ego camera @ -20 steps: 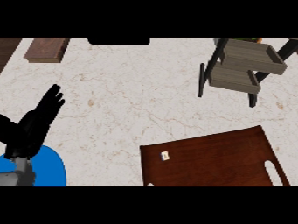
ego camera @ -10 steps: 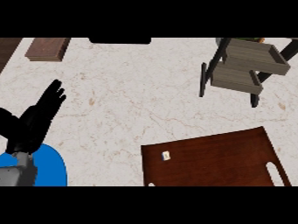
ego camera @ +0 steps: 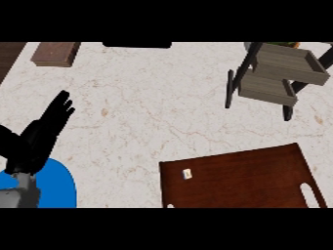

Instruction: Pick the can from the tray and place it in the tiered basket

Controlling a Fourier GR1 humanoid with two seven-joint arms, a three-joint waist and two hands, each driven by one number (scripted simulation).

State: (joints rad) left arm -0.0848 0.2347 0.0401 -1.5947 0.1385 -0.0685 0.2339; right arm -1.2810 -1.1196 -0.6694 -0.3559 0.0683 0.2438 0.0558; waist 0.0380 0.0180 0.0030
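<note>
At the desk's [ego camera: 161, 97] lower left, one left hand [ego camera: 28, 146] hovers open, fingers straight, over one blue plate [ego camera: 57, 188]. One brown tray [ego camera: 255, 176] carries one small pale thing [ego camera: 188, 173], perhaps the can. One tiered basket [ego camera: 284, 68] stands well apart.

Glossy dark wooden tray [ego camera: 255, 176] on matt pale marbled counter [ego camera: 155, 107]

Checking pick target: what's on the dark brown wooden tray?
Dark brown wooden tray: one small pale item near its left edge, too small to identify. The tray's near edge is out of view.
</note>
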